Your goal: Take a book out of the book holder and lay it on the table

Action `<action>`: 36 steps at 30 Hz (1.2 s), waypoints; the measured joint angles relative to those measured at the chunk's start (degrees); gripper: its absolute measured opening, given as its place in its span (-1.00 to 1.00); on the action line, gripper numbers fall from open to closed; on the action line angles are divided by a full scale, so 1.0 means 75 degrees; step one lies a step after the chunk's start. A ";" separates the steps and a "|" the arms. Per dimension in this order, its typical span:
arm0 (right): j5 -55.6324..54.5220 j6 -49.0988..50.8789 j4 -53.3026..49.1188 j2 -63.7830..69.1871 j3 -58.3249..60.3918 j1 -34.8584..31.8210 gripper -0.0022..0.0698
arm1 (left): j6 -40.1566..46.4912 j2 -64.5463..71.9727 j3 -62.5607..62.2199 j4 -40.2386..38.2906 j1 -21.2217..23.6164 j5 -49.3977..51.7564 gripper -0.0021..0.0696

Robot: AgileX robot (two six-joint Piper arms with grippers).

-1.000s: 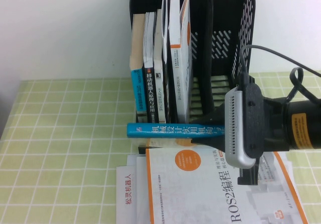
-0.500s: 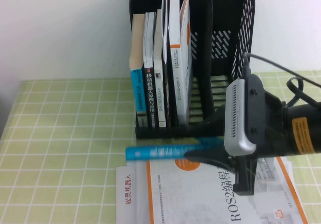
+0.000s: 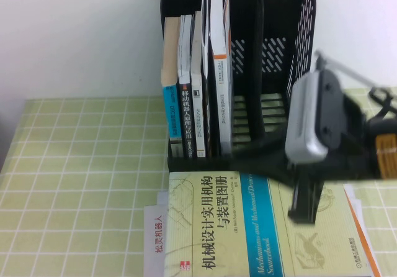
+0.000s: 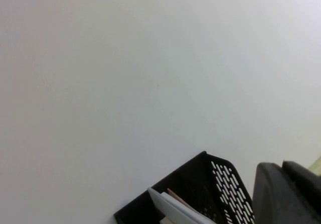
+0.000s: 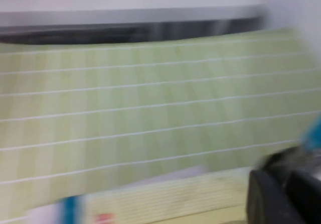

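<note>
Your right gripper (image 3: 263, 159) hangs over the book (image 3: 248, 227); its jaw state is unclear. Book lies flat, cover up. Left gripper (image 4: 288, 194) unclear too.

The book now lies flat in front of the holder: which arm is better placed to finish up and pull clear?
The right. Its gripper is well above the book on the table, beside the book holder. The left gripper is raised, away from the table.
</note>
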 joint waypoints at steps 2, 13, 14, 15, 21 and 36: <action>0.0840 -0.0189 0.0000 -0.0322 -0.0174 0.0000 -0.79 | 0.0002 -0.0062 0.0000 0.0073 -0.0152 0.0000 -0.95; 0.7175 -0.3283 0.1070 -0.3354 -0.0661 0.0000 -0.94 | -0.1611 -0.0925 0.0000 0.2591 -0.0207 0.1911 -0.95; 0.7688 -0.4148 0.1676 -0.3588 -0.0620 0.0000 -0.94 | -0.1994 -0.1047 0.0000 0.2818 -0.0207 0.2359 -0.95; 0.8351 -0.5374 0.2683 -0.3891 -0.0612 0.0000 -0.94 | -0.2420 -0.1203 0.0000 0.3029 -0.0207 0.2810 -0.95; 1.3294 -1.2025 0.8593 -0.5438 -0.0477 0.0000 -0.94 | -0.3289 -0.2240 0.0084 0.2642 -0.0207 0.4369 -0.95; 1.1265 -1.3390 1.4897 -0.9910 0.3301 0.0000 -0.94 | -0.2443 -0.4521 0.4737 -0.0290 -0.0207 0.0727 -0.95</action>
